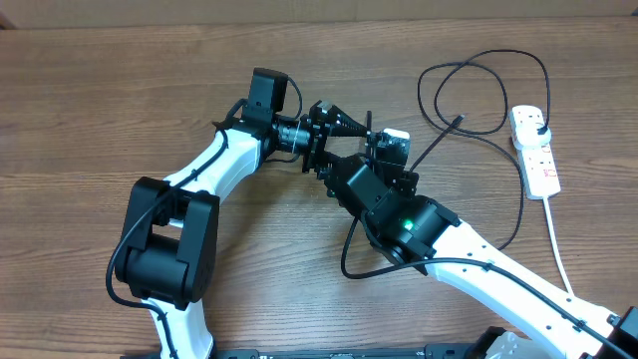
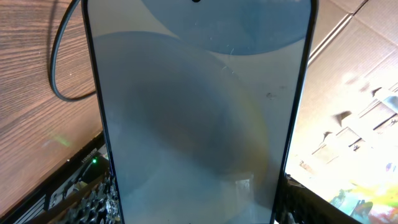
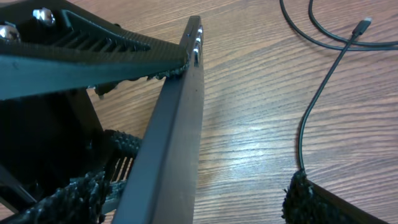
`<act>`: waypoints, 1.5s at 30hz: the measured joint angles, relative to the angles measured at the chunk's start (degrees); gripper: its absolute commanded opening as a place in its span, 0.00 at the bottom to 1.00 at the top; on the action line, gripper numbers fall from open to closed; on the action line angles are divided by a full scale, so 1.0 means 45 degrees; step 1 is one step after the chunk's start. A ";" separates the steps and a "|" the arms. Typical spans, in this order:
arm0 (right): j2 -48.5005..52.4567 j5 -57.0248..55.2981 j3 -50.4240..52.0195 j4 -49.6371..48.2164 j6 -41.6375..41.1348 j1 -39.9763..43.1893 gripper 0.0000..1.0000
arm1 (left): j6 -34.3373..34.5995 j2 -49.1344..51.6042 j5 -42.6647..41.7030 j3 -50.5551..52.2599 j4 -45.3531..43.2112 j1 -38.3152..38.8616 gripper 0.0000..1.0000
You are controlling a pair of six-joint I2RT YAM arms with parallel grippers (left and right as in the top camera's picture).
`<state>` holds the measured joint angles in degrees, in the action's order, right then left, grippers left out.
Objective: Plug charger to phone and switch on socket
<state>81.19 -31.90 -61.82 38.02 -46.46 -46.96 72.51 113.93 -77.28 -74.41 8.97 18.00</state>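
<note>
The phone (image 2: 199, 124), clamped in the left gripper (image 2: 198, 208), is slanting mid-frame between the right gripper's (image 3: 189, 202) wide-open jaws; a lopsided squeeze risks twisting it loose, the charger tip (image 3: 362, 25) lying upper right.

Nothing legible anywhere in the room's views. Screen of the phone (image 2: 199, 124): plain pale blue-grey wallpaper, no words or digits showing. White socket (image 1: 535, 150): small red marks beside the outlets, too small from overhead to tell whether they are lettering. The cardboard (image 2: 354, 118) behind the phone carries dark printed shapes, too blurred to read.
</note>
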 measured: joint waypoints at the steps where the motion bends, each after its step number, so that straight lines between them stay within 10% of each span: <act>1: 0.0000 -0.0015 0.0000 -0.0044 0.0000 -0.0005 0.86 | 0.0005 0.0000 0.0000 0.0000 0.0000 0.0000 0.64; 45: 0.0831 -0.0452 0.0000 -0.0971 0.0729 0.0000 0.11 | 0.0000 0.0000 0.0005 0.0000 0.0000 0.0000 0.64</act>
<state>84.93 -33.93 -61.82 33.65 -43.18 -46.96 72.51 113.93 -77.25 -74.41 8.97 18.00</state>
